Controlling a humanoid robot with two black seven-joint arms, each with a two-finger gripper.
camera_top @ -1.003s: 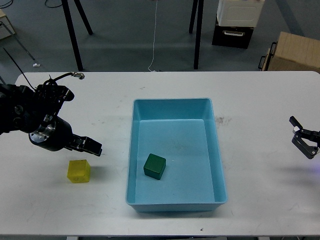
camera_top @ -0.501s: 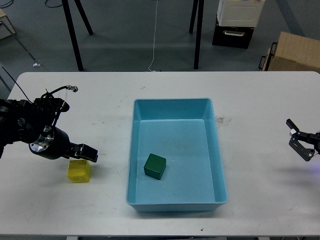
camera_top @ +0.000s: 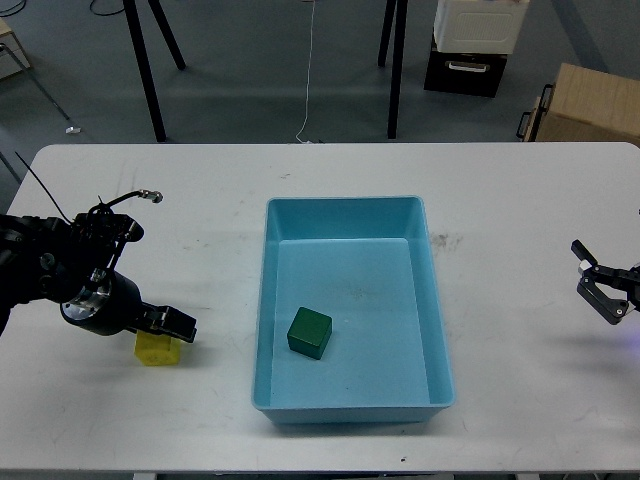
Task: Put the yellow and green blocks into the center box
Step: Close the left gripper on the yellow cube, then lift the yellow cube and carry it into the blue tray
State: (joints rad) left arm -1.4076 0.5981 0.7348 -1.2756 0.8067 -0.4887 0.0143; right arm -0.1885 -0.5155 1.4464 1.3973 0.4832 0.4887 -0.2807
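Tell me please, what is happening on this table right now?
A two-armed robot is sorting blocks into the blue box at the middle of the white table. The green block already lies inside the box. The yellow block is still on the table, left of the box. The left gripper sits directly over it and hides part of it; whether it grips the block cannot be told. The right gripper is open and waits near the right edge, holding nothing.
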